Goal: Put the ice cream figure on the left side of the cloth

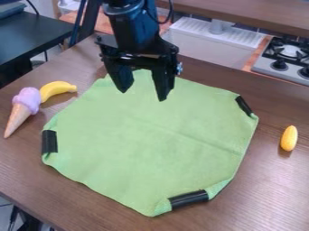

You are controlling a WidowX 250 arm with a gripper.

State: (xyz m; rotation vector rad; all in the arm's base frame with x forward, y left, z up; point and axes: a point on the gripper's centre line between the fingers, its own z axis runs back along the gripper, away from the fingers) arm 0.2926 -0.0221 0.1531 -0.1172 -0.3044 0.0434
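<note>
The black gripper (143,94) hangs over the upper part of the green cloth (151,140), its two fingers spread apart with nothing between them. On the brown table at the far left lies the ice cream figure (23,107), a purple scoop on a tan cone whose tip points down toward the left edge. It rests off the cloth, a short way left of the cloth's left corner, and well to the left of the gripper.
A yellow banana (57,90) lies close against the ice cream's scoop. Right of the cloth sits a small yellow corn-like toy (289,138). Black strips (49,141) hold cloth corners. Behind the brown table (109,216) are a stove (283,58) and a white drying rack (211,34).
</note>
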